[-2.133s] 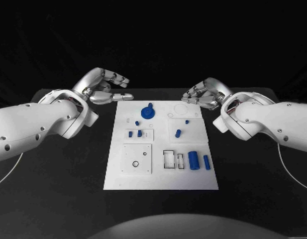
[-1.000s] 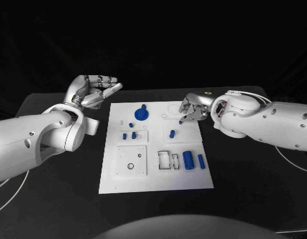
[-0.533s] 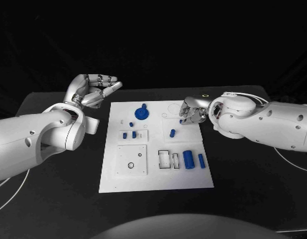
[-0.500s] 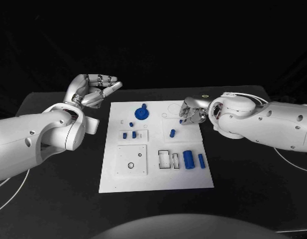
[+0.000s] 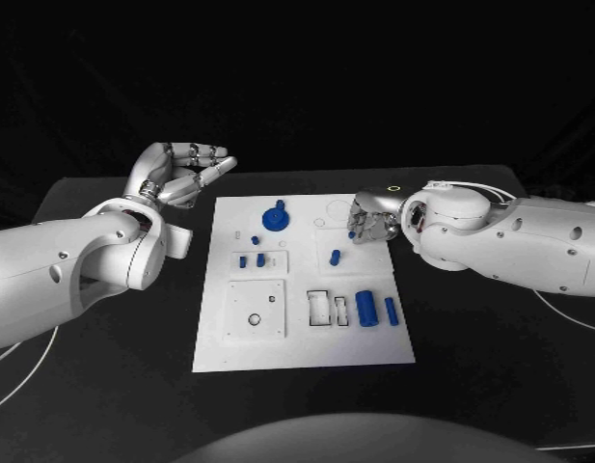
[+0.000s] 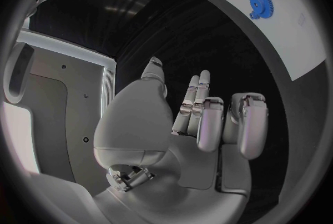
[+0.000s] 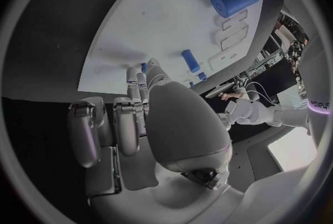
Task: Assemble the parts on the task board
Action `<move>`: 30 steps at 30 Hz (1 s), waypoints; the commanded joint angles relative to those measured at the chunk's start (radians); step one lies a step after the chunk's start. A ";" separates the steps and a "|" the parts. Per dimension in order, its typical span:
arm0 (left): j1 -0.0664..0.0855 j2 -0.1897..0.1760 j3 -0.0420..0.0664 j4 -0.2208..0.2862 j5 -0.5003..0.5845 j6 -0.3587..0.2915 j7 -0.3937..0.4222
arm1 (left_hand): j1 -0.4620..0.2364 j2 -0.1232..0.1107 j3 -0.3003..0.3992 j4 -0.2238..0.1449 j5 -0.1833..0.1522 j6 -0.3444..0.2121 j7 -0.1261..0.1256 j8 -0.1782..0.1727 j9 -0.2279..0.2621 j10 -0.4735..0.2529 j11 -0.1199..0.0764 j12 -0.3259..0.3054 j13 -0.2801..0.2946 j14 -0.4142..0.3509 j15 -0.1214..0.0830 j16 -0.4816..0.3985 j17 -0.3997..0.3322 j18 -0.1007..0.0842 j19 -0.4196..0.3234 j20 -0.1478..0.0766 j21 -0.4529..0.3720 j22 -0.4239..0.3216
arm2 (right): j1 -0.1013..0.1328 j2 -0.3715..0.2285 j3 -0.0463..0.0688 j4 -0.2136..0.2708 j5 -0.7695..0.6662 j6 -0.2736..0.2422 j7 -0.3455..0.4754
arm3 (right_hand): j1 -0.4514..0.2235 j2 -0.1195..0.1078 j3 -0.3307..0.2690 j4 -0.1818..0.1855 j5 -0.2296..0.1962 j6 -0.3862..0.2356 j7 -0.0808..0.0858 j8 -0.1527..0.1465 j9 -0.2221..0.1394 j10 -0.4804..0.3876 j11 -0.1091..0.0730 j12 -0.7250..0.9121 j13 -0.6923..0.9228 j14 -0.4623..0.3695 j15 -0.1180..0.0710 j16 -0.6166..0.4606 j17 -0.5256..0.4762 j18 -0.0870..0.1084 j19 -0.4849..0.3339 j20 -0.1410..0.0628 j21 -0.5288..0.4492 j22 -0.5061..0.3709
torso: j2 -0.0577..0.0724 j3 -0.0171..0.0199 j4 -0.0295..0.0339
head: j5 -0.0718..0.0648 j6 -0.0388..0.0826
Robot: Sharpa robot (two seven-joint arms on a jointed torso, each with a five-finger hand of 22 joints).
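White task board on my black bench; blue parts, blue gear at 12 o'clock. My hands silver, arms white.

Black table, thin white cables trailing across it, dark backdrop

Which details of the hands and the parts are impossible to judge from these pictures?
- Right hand: in the head view the fingers show, but contact with the task board is unclear.
- Small blue peg: too small to tell whether it stands in a hole.
- Blue gear: looks whole in the left wrist view.
- Left hand: fingers curled, nothing visible inside.
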 commanded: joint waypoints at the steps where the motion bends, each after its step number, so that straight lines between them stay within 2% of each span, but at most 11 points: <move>1: 0.000 0.001 0.001 0.001 0.005 -0.003 0.010 | -0.004 0.010 0.005 0.002 -0.006 0.008 0.000 -0.005 -0.001 0.006 0.000 -0.004 0.000 0.078 -0.003 0.006 0.196 -0.001 0.083 -0.001 0.001 0.255 | -0.002 0.004 0.000 -0.002 -0.037 0.027 -0.017 | 0.010 0.001 0.006 0.001 -0.005 0.012 -0.002 0.002 0.001 0.010 -0.002 -0.005 -0.004 0.105 -0.007 0.004 0.263 -0.007 0.106 -0.009 0.004 0.263 | 0.000 -0.0004 0.0003 | 0.000 0.000; 24: 0.000 -0.003 0.001 0.004 0.005 0.001 0.008 | -0.002 0.020 0.010 0.002 -0.006 0.008 0.000 -0.006 -0.002 0.007 0.000 -0.004 0.000 0.078 -0.003 0.006 0.196 -0.001 0.083 -0.001 0.001 0.255 | -0.007 0.020 0.000 -0.011 -0.041 0.036 -0.030 | 0.035 0.010 0.025 0.003 -0.004 0.044 -0.007 0.008 0.003 0.055 -0.010 -0.016 -0.033 0.105 -0.015 0.004 0.263 -0.007 0.106 -0.019 0.004 0.263 | 0.000 -0.0003 -0.0010 | 0.003 -0.004; 30: 0.000 -0.004 0.001 0.005 0.006 0.002 0.008 | -0.001 0.023 0.011 0.002 -0.006 0.009 0.000 -0.006 -0.002 0.007 0.000 -0.005 0.000 0.078 -0.004 0.006 0.195 -0.001 0.083 -0.001 0.001 0.255 | -0.007 0.021 0.000 -0.009 -0.048 0.037 -0.035 | 0.054 0.022 0.043 -0.003 -0.004 0.076 -0.013 0.020 0.009 0.088 -0.018 -0.015 -0.036 0.105 -0.020 0.004 0.263 -0.007 0.106 -0.023 0.004 0.263 | 0.000 0.0003 -0.0008 | 0.004 -0.006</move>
